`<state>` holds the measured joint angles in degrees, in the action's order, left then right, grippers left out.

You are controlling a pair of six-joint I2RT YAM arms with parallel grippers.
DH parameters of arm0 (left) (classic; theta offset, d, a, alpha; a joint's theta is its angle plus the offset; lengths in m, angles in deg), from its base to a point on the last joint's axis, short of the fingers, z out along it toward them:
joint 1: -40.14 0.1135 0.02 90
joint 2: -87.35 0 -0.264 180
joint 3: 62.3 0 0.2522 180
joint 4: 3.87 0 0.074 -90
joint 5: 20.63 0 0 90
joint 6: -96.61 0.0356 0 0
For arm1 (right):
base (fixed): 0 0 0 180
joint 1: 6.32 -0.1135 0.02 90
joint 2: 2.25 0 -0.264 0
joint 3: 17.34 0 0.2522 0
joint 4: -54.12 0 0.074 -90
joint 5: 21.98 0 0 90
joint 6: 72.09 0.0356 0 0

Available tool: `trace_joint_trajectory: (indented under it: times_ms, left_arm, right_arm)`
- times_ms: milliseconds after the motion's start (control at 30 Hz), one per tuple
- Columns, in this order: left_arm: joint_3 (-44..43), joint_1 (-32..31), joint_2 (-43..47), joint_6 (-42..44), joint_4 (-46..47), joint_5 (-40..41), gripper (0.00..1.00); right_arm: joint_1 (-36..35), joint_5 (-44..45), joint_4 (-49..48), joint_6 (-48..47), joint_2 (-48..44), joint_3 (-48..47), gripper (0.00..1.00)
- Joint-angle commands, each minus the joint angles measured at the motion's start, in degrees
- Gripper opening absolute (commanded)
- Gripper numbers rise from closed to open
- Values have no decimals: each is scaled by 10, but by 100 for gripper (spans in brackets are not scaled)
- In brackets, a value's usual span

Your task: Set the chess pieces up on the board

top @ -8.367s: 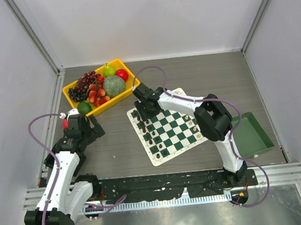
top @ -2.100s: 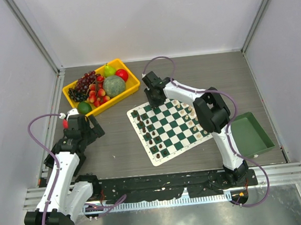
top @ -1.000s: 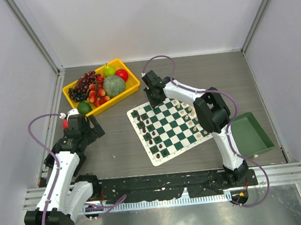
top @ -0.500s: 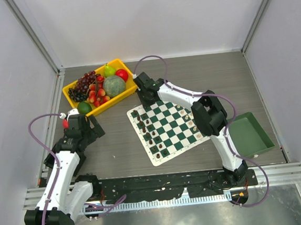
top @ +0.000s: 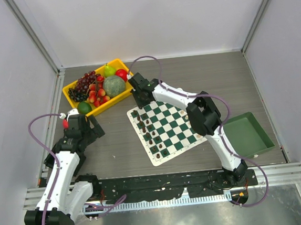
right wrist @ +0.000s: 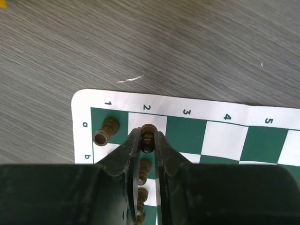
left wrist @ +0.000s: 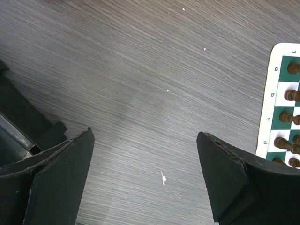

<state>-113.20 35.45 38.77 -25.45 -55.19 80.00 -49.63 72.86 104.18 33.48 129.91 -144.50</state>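
From above: board [top: 171, 125] lying askew on the table [top: 116, 147], dark pieces [top: 152, 142] filed along its 9 o'clock edge, too small to tell kinds. At its 10 o'clock corner, right hand [top: 138, 104], fingertips hidden beneath the wrist; right arm [top: 203, 116] covering the board's 3 o'clock side. Off at 9 o'clock, well apart from the board, left hand [top: 95, 130], opening impossible to judge here. Yellow crate [top: 115, 101] of fruit at 11 o'clock, green tray [top: 247, 135] at 3 o'clock. Through the left wrist camera: fingers [left wrist: 61, 173] spread wide above bare table, only tips in frame; a strip of board cut off at 3 o'clock, carrying a few dark pieces. Through the right wrist camera: fingers clamped on one upright dark piece [right wrist: 148, 135] in the file marked 2 near the numbered edge, its base and exact square hidden between the pads; more pieces [right wrist: 144, 167] half-covered by the fingers at 6 o'clock; another piece [right wrist: 105, 131] on corner square a1, standing upright.
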Motion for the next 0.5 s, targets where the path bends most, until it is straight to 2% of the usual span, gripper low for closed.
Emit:
trace_joint_trajectory:
  times_ms: [0, 467]
  left_arm:
    - [-10, 3, 8, 10, 6, 12, 99]
    - [-9, 2, 9, 8, 6, 11, 99]
  right_arm:
    - [-6, 10, 17, -5, 8, -26, 11]
    - [-17, 3, 23, -2, 10, -25, 12]
